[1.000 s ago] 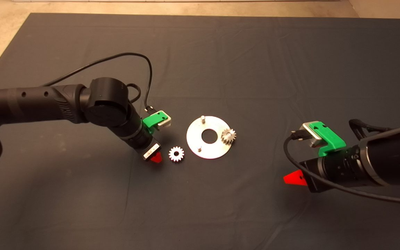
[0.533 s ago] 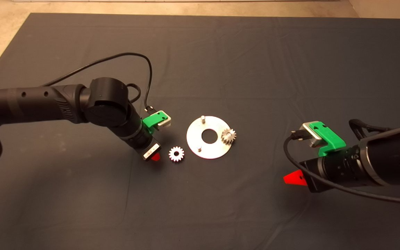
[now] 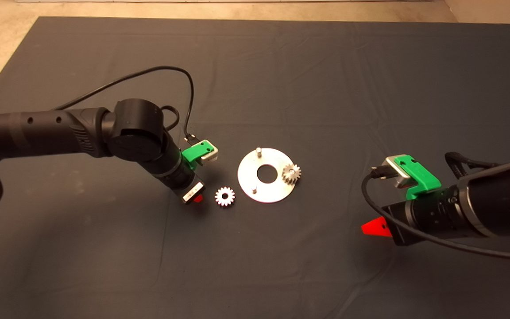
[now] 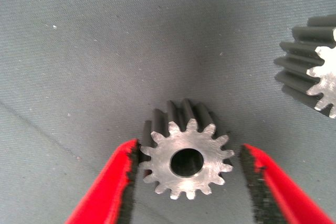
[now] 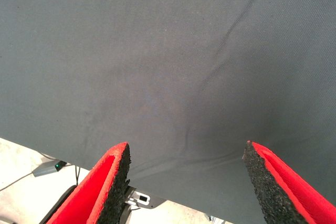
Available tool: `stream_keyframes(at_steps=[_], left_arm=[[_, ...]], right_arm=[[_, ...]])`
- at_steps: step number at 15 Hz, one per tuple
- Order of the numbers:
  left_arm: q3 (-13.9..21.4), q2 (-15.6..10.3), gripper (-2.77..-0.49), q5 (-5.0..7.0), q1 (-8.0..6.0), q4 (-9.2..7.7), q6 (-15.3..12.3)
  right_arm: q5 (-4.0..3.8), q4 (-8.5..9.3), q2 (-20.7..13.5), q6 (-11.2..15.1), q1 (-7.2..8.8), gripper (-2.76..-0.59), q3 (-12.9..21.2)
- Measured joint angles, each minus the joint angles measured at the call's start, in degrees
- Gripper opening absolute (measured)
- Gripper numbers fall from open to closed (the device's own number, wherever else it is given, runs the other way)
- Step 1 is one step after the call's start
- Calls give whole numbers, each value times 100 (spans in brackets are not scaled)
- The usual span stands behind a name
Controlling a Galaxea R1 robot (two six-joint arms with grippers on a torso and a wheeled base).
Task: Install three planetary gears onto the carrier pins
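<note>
- While no lettering shows anywhere, the left gripper (image 4: 186, 182) sits low on the mat (image 3: 281, 71), fingers apart around a gear (image 4: 185, 160), one pad touching its teeth.
- Just beyond lies a second gear (image 3: 225, 196), then the disc (image 3: 267, 190) with two bare pins (image 3: 258, 150) and a mounted gear (image 3: 291, 173).
- Well apart, near the mat's edge, the right gripper (image 5: 186, 182) hangs spread over bare cloth.

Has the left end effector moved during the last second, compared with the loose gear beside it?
No. The left end effector has stayed in place, only closing its fingers, beside the unmoved loose gear.
</note>
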Motion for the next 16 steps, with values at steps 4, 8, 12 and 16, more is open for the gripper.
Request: stream_keyframes(at_steps=[4,8,12,16], left_arm=[[0,0,-216,-1,0,36,0],[0,-2,-220,-4,0,38,-1],[0,-6,-226,-9,0,38,-2],[0,-23,-232,-41,0,38,0]], right_arm=[[0,0,0,0,0,-175,0],[0,0,0,0,0,-175,0],[0,0,2,0,2,-175,0],[-2,2,0,0,1,-175,0]])
